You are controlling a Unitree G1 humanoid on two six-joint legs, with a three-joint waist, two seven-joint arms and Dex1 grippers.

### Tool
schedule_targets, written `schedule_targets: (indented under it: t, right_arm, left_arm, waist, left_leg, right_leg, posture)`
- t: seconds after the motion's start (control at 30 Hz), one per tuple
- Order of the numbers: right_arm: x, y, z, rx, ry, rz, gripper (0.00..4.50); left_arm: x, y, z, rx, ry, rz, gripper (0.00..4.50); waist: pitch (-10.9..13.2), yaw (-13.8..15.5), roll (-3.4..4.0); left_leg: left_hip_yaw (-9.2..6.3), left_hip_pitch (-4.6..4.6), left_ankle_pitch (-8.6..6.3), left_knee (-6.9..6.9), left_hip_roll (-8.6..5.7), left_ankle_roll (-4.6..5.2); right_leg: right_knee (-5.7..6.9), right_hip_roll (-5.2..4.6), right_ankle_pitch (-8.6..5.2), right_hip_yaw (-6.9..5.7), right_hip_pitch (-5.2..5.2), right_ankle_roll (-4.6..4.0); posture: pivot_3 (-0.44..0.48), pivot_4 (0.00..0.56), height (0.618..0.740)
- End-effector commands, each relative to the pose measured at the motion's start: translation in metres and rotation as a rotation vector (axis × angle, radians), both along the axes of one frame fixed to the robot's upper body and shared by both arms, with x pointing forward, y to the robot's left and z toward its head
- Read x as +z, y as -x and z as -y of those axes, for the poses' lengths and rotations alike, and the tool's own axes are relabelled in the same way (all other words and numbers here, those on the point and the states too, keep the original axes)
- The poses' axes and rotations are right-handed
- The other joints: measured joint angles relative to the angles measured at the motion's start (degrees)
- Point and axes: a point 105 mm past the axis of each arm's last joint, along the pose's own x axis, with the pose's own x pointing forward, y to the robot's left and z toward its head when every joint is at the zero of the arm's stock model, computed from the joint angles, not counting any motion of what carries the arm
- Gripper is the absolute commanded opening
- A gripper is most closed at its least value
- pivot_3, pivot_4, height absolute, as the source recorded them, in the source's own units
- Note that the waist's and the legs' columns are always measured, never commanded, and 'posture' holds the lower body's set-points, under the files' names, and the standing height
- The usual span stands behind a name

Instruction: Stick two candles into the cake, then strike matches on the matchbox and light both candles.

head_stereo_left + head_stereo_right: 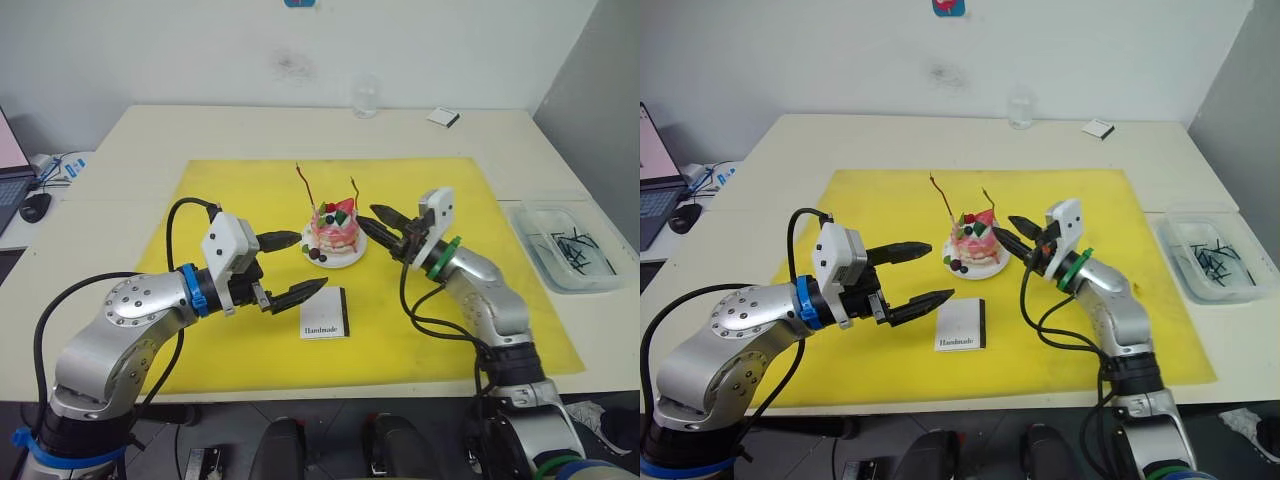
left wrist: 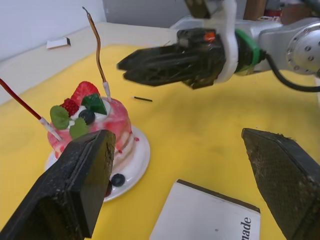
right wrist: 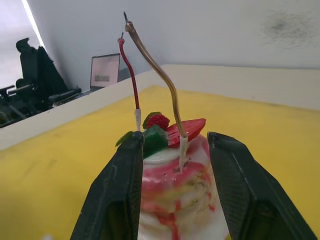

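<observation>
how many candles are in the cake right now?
2. Both candles stand in the top of the cake: one candle on the robot's left side, the other candle on its right side. Neither shows a flame.

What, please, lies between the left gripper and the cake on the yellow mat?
Only bare yellow mat: the head views show nothing between the left gripper and the cake. The matchbox lies off that line, nearer the robot.

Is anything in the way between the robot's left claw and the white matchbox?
No. The left gripper hovers open beside the matchbox, with bare yellow mat between them. The cake sits farther back.
</observation>
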Motion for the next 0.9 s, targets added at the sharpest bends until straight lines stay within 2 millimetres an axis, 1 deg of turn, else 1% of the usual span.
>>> schedule_targets:
  t: [0.03,0.1,0.13,0.2,0.23,0.27,0.3,0.33,0.43,0.53,0.7,0.8,0.9]
  right_arm:
    - [-0.004,0.024,0.020,0.081,0.239,0.033,2.07]
    - [-0.006,0.029,0.029,0.087,0.283,0.013,2.07]
    - [-0.006,0.032,0.030,0.091,0.290,0.005,1.72]
    - [-0.019,0.042,0.025,0.126,0.381,-0.011,1.15]
    - [-0.027,0.046,0.020,0.137,0.424,-0.016,0.87]
    - [-0.034,0.049,0.016,0.146,0.446,-0.020,0.48]
    - [-0.037,0.051,0.012,0.149,0.453,-0.022,0.14]
    - [-0.040,0.052,0.009,0.150,0.460,-0.025,0.06]
    - [-0.054,0.058,0.001,0.171,0.519,-0.018,0.06]
    - [-0.061,0.058,-0.003,0.169,0.527,-0.029,0.06]
    - [-0.076,0.060,-0.009,0.182,0.556,-0.033,0.06]
    - [-0.079,0.062,-0.012,0.198,0.557,-0.040,0.06]
    - [-0.082,0.065,-0.014,0.219,0.564,-0.043,0.06]
  left_arm:
    - [-0.006,0.020,-0.012,-0.030,0.118,-0.286,4.50]
    - [-0.009,0.035,-0.013,-0.068,0.192,-0.482,4.50]
    - [-0.008,0.041,-0.014,-0.081,0.211,-0.550,4.50]
    - [-0.014,0.047,-0.022,-0.073,0.234,-0.756,4.50]
    - [-0.016,0.046,-0.027,-0.057,0.250,-0.842,4.50]
    - [-0.019,0.043,-0.031,-0.034,0.266,-0.919,4.50]
    - [-0.019,0.041,-0.034,-0.015,0.278,-0.964,4.50]
    - [-0.021,0.038,-0.036,0.004,0.293,-1.015,4.50]
    - [-0.024,0.028,-0.041,0.039,0.340,-1.121,4.50]
    - [-0.026,0.019,-0.038,0.029,0.372,-1.160,4.50]
    - [-0.045,-0.006,-0.036,0.105,0.420,-1.260,4.50]
    - [-0.052,-0.007,-0.031,0.090,0.400,-1.320,4.50]
    - [-0.060,-0.003,-0.025,0.075,0.357,-1.371,4.50]
  waist:
    - [0.0,0.0,0.00]
    - [0.0,-0.1,-0.05]
    - [0.1,-0.1,-0.12]
    - [0.1,-0.2,-0.12]
    - [0.1,-0.2,-0.12]
    - [0.1,-0.2,-0.12]
    - [0.1,-0.2,-0.12]
    - [0.1,-0.1,-0.11]
    - [0.1,0.0,-0.10]
    - [0.1,0.0,-0.14]
    - [0.1,0.2,-0.18]
    - [0.1,0.1,-0.21]
    - [0.1,0.1,-0.21]
  left_leg:
    - [-0.01,-0.01,0.00,-0.01,0.03,0.00]
    - [-0.03,-0.01,-0.01,-0.02,0.04,0.00]
    - [-0.07,-0.01,-0.01,-0.02,0.09,0.00]
    - [-0.15,0.03,-0.01,-0.02,0.05,0.00]
    - [-0.20,0.08,-0.01,-0.01,0.09,0.00]
    - [-0.28,0.13,-0.01,-0.04,0.11,0.00]
    - [-0.34,0.19,-0.01,-0.06,0.11,0.00]
    - [-0.41,0.20,-0.01,-0.07,0.12,0.00]
    - [-0.39,0.15,-0.01,-0.08,0.07,0.00]
    - [-0.19,0.06,-0.02,-0.07,0.01,-0.02]
    - [-0.07,-0.02,-0.05,-0.03,-0.07,-0.07]
    - [-0.09,-0.01,-0.05,-0.01,-0.09,-0.07]
    - [-0.15,0.01,-0.04,-0.01,-0.07,-0.07]
  right_leg:
    - [-0.02,-0.04,-0.02,0.01,-0.01,0.00]
    - [-0.01,-0.07,-0.09,-0.04,-0.02,-0.03]
    - [0.00,-0.19,-0.10,-0.02,-0.02,-0.04]
    - [0.04,-0.16,-0.11,-0.12,-0.03,-0.05]
    - [0.10,-0.14,-0.12,-0.13,-0.02,-0.07]
    - [0.11,-0.10,-0.13,-0.19,0.01,-0.10]
    - [0.15,-0.09,-0.18,-0.26,0.03,-0.19]
    - [0.16,-0.07,-0.20,-0.32,0.03,-0.22]
    - [0.14,-0.10,-0.23,-0.30,0.01,-0.29]
    - [0.04,-0.13,-0.22,-0.24,-0.02,-0.24]
    - [0.00,-0.16,-0.24,-0.24,-0.03,-0.13]
    - [0.02,-0.14,-0.23,-0.24,-0.03,-0.12]
    - [0.06,-0.10,-0.23,-0.23,-0.02,-0.13]
  posture:
    - [0.000,0.150,0.740]
    - [0.000,0.150,0.740]
    - [0.000,0.150,0.740]
    - [0.000,0.150,0.740]
    - [0.000,0.150,0.740]
    - [0.000,0.150,0.740]
    - [0.000,0.150,0.740]
    - [0.000,0.150,0.740]
    - [0.000,0.150,0.740]
    - [0.000,0.150,0.740]
    - [0.000,0.150,0.740]
    - [0.000,0.150,0.740]
    - [0.000,0.150,0.740]
